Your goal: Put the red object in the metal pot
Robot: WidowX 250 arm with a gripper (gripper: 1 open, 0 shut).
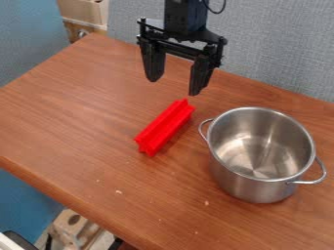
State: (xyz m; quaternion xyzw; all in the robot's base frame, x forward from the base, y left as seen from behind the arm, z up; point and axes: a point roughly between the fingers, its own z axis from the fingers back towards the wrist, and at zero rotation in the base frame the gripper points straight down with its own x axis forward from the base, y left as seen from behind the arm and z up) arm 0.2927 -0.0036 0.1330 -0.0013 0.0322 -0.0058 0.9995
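The red object (164,127), a bright ridged block, lies flat on the wooden table (78,107), slanting from lower left to upper right. Just right of it stands the metal pot (261,152), shiny, round and empty, with a loop handle at its lower right rim. My gripper (178,80) hangs above the block's upper end, pointing down. Its two black fingers are spread wide apart, with nothing between them, and they do not touch the block.
The table's front edge runs diagonally across the lower left. Beyond the far edge a blue-grey wall rises, with a beige object (86,12) at the top left. Below the front edge some clutter (72,234) sits on the floor.
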